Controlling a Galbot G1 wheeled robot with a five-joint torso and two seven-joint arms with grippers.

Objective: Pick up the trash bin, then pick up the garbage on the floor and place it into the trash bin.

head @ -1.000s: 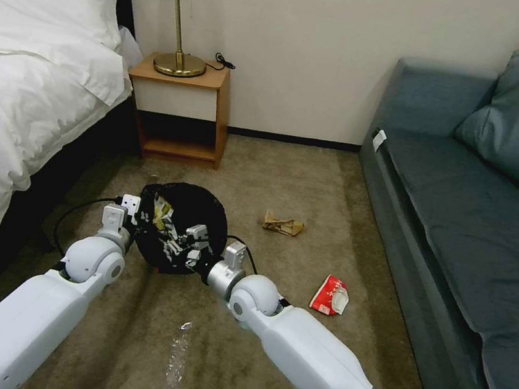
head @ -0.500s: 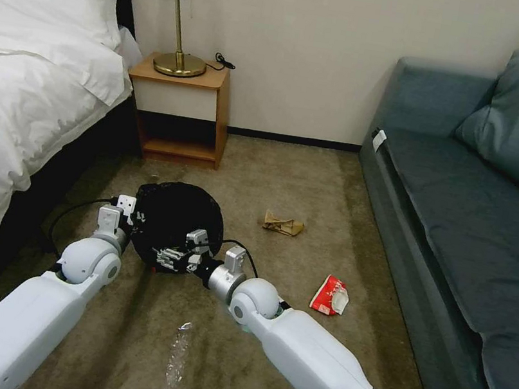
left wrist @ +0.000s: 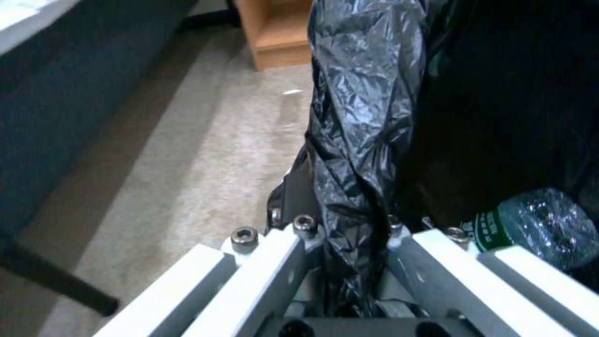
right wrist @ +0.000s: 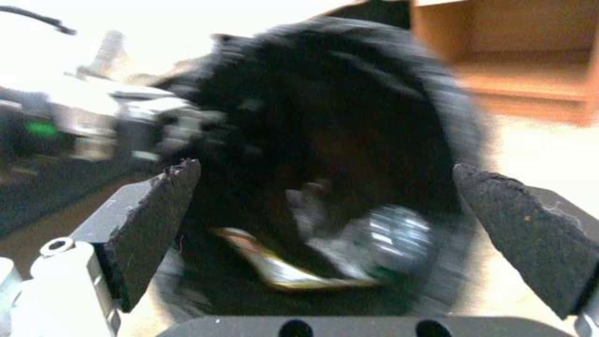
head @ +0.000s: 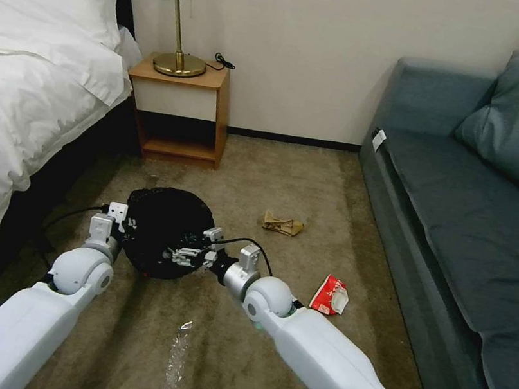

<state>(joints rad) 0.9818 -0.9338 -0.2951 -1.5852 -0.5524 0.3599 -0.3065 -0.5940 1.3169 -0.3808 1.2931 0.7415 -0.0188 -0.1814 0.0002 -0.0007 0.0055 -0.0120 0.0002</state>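
The trash bin (head: 164, 226), round with a crinkled black liner, is held off the carpet at its left rim by my left gripper (head: 128, 227). In the left wrist view the left gripper (left wrist: 349, 234) is shut on the liner-covered rim (left wrist: 362, 117). Inside the bin lie a clear bottle (left wrist: 536, 227) with a green label and a yellow-green wrapper (right wrist: 287, 271). My right gripper (head: 189, 254) hangs open and holding nothing at the bin's right edge, its black pads (right wrist: 156, 220) wide apart facing the bin's mouth (right wrist: 331, 140). Crumpled brown paper (head: 282, 224) and a red-and-white packet (head: 330, 295) lie on the carpet to the right.
A white bed (head: 22, 87) runs along the left and a blue-grey sofa (head: 478, 208) along the right. A wooden nightstand (head: 184, 112) with a brass lamp (head: 184, 21) stands at the back wall. A shiny streak (head: 176, 358) marks the carpet between my arms.
The left gripper has carried the bin to the left and nearer to me. The right gripper has drawn back out of the bin to its right edge.
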